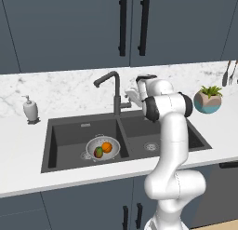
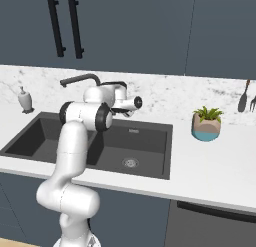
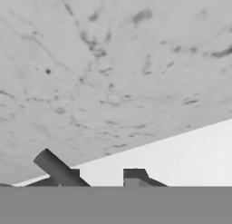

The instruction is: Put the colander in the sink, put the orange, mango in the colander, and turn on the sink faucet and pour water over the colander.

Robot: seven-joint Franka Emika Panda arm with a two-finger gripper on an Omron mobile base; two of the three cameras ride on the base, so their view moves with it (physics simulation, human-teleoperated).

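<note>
Two fruits, one orange (image 1: 107, 147) and one mango (image 1: 98, 152), in one colander (image 1: 115, 144).

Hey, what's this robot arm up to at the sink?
It's rinsing fruit. A colander already sits in the left basin of the sink, with an orange and a mango inside. The arm has reached behind the basins to the faucet, and its gripper is by the small side lever, apparently to turn the water on. No water is running from the spout that I can see.
</note>
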